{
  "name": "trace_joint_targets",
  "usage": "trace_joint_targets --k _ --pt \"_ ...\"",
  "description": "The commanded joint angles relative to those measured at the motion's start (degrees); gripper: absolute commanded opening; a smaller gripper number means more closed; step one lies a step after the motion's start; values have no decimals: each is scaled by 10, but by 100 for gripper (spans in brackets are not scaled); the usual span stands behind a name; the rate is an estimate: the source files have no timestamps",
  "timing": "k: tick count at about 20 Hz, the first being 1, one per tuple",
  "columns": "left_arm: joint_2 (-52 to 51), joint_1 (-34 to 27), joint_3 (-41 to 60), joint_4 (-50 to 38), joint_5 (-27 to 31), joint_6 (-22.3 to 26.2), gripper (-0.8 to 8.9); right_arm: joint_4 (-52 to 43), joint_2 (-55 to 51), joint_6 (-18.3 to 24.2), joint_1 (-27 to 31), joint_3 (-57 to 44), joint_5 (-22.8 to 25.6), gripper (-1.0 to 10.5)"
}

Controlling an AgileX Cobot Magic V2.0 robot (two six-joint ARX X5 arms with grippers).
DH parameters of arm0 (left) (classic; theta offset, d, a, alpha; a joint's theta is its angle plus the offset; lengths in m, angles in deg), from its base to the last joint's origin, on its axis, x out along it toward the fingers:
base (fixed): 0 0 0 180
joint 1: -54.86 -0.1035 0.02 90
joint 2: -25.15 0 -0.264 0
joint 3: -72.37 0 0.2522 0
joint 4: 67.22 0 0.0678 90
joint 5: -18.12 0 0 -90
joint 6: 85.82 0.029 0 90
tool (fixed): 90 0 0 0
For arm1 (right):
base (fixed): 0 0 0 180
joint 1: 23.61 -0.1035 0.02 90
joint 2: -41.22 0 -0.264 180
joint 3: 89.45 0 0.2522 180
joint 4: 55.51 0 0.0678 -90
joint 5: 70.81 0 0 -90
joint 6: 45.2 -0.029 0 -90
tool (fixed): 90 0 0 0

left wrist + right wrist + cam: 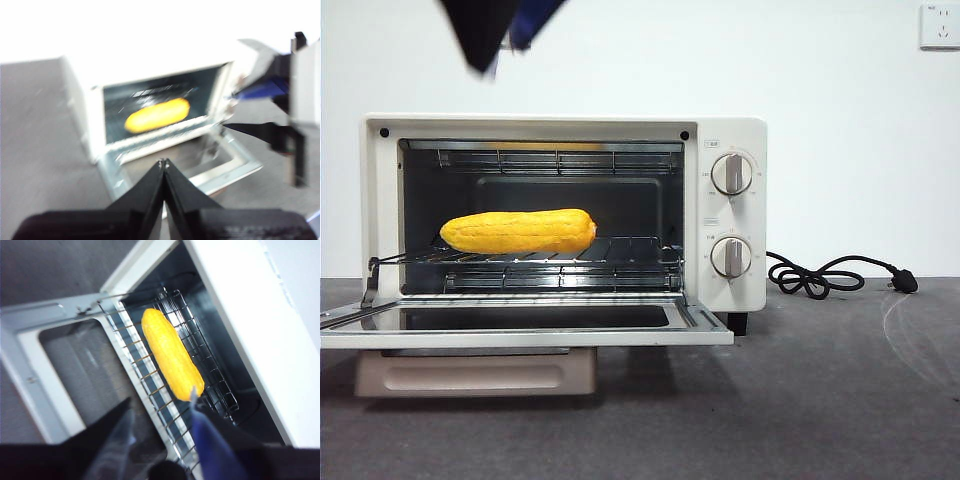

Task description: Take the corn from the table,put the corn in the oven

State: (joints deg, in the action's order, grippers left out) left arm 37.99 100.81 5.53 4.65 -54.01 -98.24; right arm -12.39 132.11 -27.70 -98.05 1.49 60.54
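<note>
Table: you see a matte, speckled dark grey top.
Oven: cream box, door dropped flat toward you.
Corn: glossy yellow cob lying on the wire rack inside.
Right gripper: jaws spread, above the oven.
Left gripper: tips pressed together, empty.
Cord: black, coiled beside the oven.
Wall: plain white.

You have the oven standing on the table, its door folded down flat in front of the opening. The corn lies on its side on the wire rack inside, toward the left of the chamber. Both knobs sit one above the other to the right of the opening. A power cord lies on the table to the oven's right. A wall socket is behind, high on the right.
</note>
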Motion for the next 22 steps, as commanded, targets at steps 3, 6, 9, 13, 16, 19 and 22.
trace_joint_targets --k 3,6,9,13,16,19,22 --pt "51 49 3 -33 -5 40 -8 70 -66 -70 -17 -2 -51 -15" --pt "88 75 3 -43 -35 63 -8 107 -95 -101 -16 -2 -94 -12" --pt "128 94 3 -56 -64 85 -8 139 -119 -111 -9 -2 -137 -12" --pt "181 99 3 -85 -125 117 -8 177 -139 -127 12 -2 -211 -12" --pt "223 95 3 -98 -179 144 -9 210 -147 -136 42 -2 -280 -12" --pt "265 83 3 -95 -199 158 -9 243 -147 -148 76 -2 -322 -12" --pt "298 53 3 -88 -199 158 -9 267 -147 -149 114 -2 -343 -12"
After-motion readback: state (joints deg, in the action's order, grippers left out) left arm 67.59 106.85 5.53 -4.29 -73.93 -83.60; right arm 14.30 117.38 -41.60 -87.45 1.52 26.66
